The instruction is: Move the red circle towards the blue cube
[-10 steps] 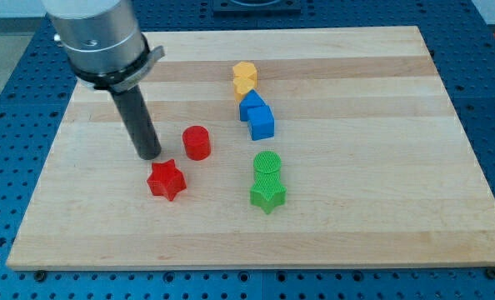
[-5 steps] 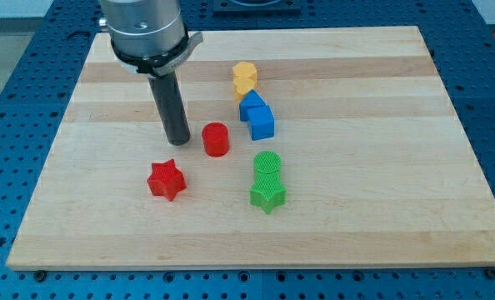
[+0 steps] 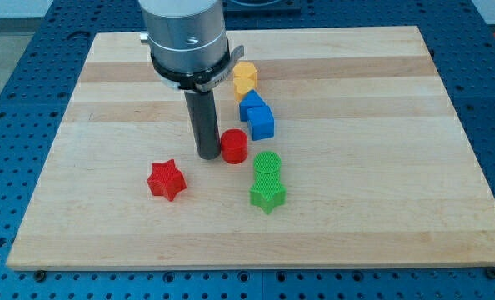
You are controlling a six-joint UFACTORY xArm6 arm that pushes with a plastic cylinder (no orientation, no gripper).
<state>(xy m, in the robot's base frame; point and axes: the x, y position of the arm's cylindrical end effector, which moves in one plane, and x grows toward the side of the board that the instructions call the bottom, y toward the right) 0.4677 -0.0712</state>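
Observation:
The red circle (image 3: pixel 234 146), a short red cylinder, stands near the middle of the wooden board (image 3: pixel 381 167). My tip (image 3: pixel 208 155) touches its left side. The blue cube (image 3: pixel 261 123) lies just up and to the right of the red circle, with a small gap between them. A second blue block (image 3: pixel 250 104) sits against the cube's upper left.
A yellow block (image 3: pixel 244 78) lies above the blue blocks. A green cylinder (image 3: pixel 267 167) and a green star (image 3: pixel 267 196) stand just below and right of the red circle. A red star (image 3: pixel 166 179) lies at the lower left of my tip.
My tip has moved to the right and pushed the red circle rightward, closer to the blue cube and the green cylinder. The other blocks have not moved.

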